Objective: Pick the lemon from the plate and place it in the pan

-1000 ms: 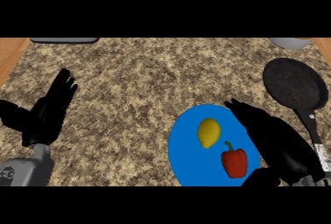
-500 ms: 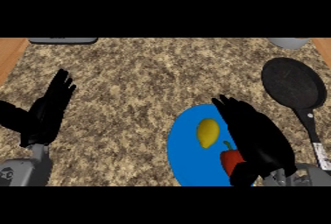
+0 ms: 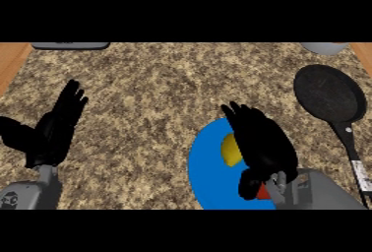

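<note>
A yellow lemon [image 3: 230,150] lies on the blue plate [image 3: 205,170] at the lower middle of the counter. My right hand [image 3: 262,142] hangs over the plate with fingers straight, covering the lemon's right side; it is open. A small red patch of a pepper [image 3: 262,192] shows under the wrist. The black pan [image 3: 328,92] sits at the right, its handle [image 3: 353,153] running toward the lower edge. My left hand [image 3: 52,130] rests open at the left, fingers up, away from the plate.
A grey object [image 3: 70,45] lies at the counter's far left edge and a grey bowl-like thing [image 3: 325,47] at the far right. Wooden strips [image 3: 11,61] border the stone counter on both sides.
My right hand has moved left across the plate, from its right rim to over the lemon, now hiding most of the red pepper. The left hand stayed put.
</note>
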### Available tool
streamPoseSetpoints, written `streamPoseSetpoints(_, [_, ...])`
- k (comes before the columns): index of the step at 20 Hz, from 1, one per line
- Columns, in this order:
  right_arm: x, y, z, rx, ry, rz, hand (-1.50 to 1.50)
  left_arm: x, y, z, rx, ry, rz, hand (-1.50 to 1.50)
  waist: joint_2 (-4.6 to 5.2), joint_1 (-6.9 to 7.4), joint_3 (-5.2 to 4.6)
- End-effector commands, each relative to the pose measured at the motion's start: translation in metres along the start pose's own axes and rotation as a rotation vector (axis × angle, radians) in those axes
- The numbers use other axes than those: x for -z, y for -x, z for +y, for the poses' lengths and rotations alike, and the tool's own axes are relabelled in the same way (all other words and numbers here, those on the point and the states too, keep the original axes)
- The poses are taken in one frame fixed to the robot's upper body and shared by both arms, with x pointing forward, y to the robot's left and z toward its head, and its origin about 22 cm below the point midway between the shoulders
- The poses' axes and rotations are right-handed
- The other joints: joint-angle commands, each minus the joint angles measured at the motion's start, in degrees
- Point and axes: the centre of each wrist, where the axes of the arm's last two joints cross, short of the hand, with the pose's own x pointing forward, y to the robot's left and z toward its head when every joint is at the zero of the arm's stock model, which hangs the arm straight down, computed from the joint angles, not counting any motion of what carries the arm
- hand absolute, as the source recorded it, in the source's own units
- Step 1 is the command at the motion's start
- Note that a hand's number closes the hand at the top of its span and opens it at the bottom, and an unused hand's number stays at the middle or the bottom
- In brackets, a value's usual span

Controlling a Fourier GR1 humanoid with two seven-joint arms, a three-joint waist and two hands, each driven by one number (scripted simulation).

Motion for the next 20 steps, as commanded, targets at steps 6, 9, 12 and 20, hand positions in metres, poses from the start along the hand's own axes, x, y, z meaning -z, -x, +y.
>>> streamPoseSetpoints(6, [0.035, 0.003, 0.006, -0.051, -0.046, 0.167, -1.50, 0.011, -0.021, -0.009, 0.003, -0.012, -0.003, 0.00, 0.09, -0.13, 0.06])
streamPoseSetpoints(9, [0.038, 0.006, 0.022, -0.038, -0.025, 0.169, -1.50, 0.012, 0.001, 0.007, -0.014, -0.004, -0.005, 0.00, 0.12, -0.28, 0.04])
streamPoseSetpoints(12, [0.037, 0.004, 0.028, -0.055, -0.091, 0.189, -1.50, 0.005, 0.005, 0.006, -0.001, -0.024, 0.013, 0.00, 0.07, -0.30, 0.04])
streamPoseSetpoints(20, [0.051, 0.015, 0.062, -0.031, -0.073, 0.161, -1.50, 0.008, -0.007, -0.007, 0.001, -0.020, -0.015, 0.00, 0.08, -0.27, 0.07])
